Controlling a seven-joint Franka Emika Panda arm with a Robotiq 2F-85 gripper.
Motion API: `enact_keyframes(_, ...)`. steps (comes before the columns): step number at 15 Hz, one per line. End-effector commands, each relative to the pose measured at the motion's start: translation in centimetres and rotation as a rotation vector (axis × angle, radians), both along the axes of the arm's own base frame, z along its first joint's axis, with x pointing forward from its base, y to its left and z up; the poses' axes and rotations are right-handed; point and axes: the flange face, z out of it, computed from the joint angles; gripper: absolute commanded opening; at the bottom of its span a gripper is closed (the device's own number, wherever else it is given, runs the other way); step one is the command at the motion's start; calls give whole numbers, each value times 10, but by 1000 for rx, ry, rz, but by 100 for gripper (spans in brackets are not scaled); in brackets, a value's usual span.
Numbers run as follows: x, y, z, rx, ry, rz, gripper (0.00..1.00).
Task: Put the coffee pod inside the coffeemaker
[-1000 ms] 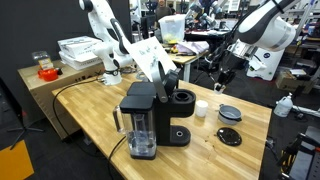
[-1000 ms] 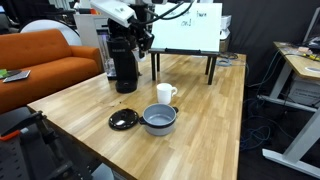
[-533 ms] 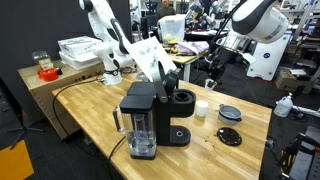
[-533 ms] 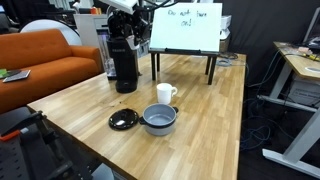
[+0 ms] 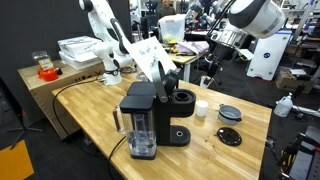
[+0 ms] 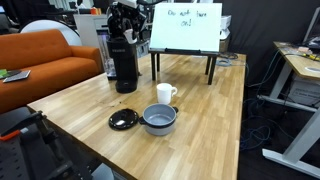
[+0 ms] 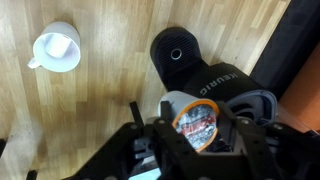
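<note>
Readable text: raised letters "KEURIG" on the coffeemaker top in the wrist view. The whiteboard sign is handwritten, starting "Do not" and ending "on!", with the middle too small to read. The coffee pod has an orange-red printed foil lid, but the print is too blurred to read. Versus a second ago, the arm has swung in from the table's far side: in an exterior view the gripper is closer to the machine, and in the other it went from beside the machine to over its top. The pod sits between the fingers, clamped on both sides, lid facing the camera and held in the air. In the wrist view it hangs above the machine's top, just beside the round open brew head and not in it. The white mug stands well apart on the wood table.
</note>
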Motion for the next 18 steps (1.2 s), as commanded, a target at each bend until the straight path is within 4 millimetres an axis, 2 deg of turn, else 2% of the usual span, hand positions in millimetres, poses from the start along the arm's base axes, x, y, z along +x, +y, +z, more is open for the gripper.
enact_keyframes(1,0,0,0,0,1,0,48)
enact_keyframes(2,0,0,0,0,1,1,23)
enact_keyframes(4,-2,10,5,5,-6,14,23)
enact_keyframes(10,11,57,16,-2,-18,138,23)
enact_keyframes(14,26,64,13,-45,25,205,23)
enact_keyframes(18,53,76,9,-109,60,321,23)
